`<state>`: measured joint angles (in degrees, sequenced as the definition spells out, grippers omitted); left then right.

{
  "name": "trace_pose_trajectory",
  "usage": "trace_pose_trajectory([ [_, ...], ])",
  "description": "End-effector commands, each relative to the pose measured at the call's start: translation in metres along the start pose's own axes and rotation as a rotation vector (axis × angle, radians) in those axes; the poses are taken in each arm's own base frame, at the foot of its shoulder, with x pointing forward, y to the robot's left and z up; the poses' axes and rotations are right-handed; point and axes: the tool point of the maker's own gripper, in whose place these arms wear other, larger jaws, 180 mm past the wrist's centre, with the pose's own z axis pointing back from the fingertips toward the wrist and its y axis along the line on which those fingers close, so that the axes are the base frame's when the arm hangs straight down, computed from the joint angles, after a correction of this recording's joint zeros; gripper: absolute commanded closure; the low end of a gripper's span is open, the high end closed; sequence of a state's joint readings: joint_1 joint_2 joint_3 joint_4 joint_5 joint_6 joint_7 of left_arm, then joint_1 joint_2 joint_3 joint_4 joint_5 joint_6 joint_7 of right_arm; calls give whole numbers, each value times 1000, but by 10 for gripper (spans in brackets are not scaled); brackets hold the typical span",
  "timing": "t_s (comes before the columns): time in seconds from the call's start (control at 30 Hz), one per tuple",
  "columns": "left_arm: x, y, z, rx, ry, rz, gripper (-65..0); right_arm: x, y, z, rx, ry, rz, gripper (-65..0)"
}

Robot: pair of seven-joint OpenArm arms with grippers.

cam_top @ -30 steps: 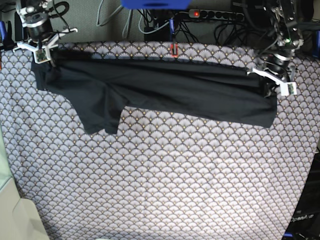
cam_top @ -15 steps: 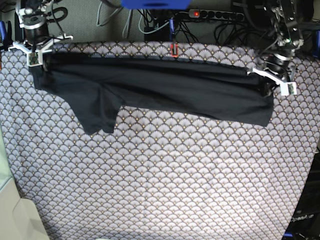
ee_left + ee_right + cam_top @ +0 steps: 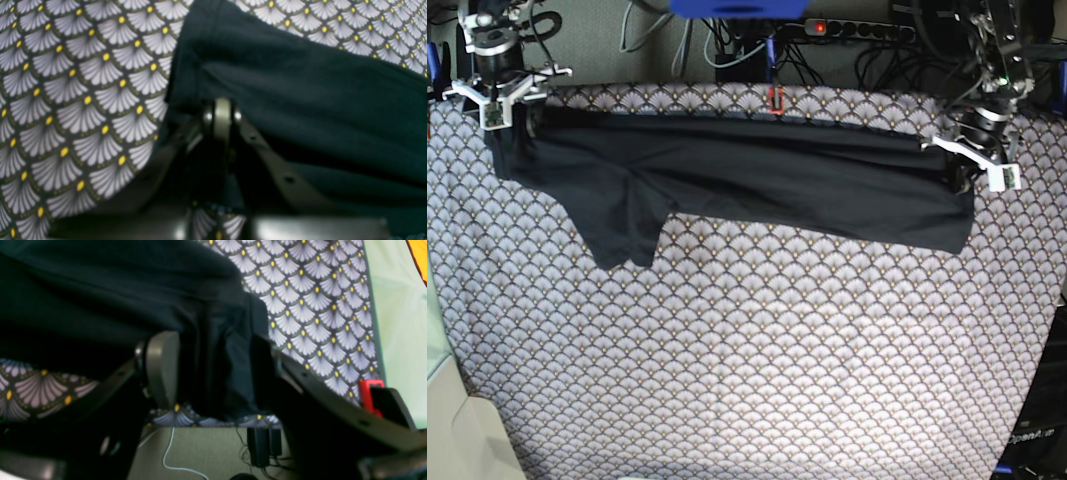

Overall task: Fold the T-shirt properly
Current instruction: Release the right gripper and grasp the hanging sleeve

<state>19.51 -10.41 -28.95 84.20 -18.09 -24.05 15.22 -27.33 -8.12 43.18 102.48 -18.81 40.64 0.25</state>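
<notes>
The T-shirt [image 3: 757,185] is laid folded along the far edge of the tablecloth [image 3: 747,350]. Its edge is pinched by the left gripper [image 3: 972,170]. The right gripper [image 3: 499,95] fingers [image 3: 163,366] are spread, with fabric between them.

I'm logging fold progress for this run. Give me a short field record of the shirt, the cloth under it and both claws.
garment: T-shirt, dark, lying as a long band along the far edge
surface: tablecloth, scallop pattern
left claw: shut on the shirt's end
right claw: jaws apart, fabric hanging between them
sleeve: one droops toward the near side
</notes>
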Motion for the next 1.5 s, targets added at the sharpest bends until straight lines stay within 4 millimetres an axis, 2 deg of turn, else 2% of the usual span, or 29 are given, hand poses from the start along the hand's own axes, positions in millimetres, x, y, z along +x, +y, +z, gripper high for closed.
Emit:
trace_pose_trajectory([
  [0.0,13,2,1,-3,-41,-8,0,15,-14,6,-41,-52,15,-348],
  [0.1,14,3,1,-1,-43,-8,0,26,-26,12,-79,-78,34,-348],
  [0.23,17,13,4,31,-58,7,0,67,-36,21,-92,-201,41,-350],
  [0.4,17,16,6,46,-65,20,0,102,-19,9,-48,-295,56,-351],
  [0.63,18,16,7,45,-68,19,0,133,28,-41,63,-236,111,-352],
  [0.77,18,16,8,48,-70,22,0,143,33,-69,86,-108,165,-351],
  [0.87,17,24,12,72,-72,31,0,152,34,-88,93,-52,174,-351],
  [0.97,15,27,15,84,-70,39,0,152,35,-110,110,1,143,-351],
  [1.17,15,33,18,103,-74,42,0,132,54,-145,197,101,86,-350],
  [1.27,15,34,18,106,-75,44,0,121,61,-152,226,129,53,-349],
  [1.37,15,34,18,106,-74,43,0,125,61,-155,251,102,-27,-351],
  [1.47,15,34,18,106,-74,43,0,112,63,-159,267,128,-71,-351],
])
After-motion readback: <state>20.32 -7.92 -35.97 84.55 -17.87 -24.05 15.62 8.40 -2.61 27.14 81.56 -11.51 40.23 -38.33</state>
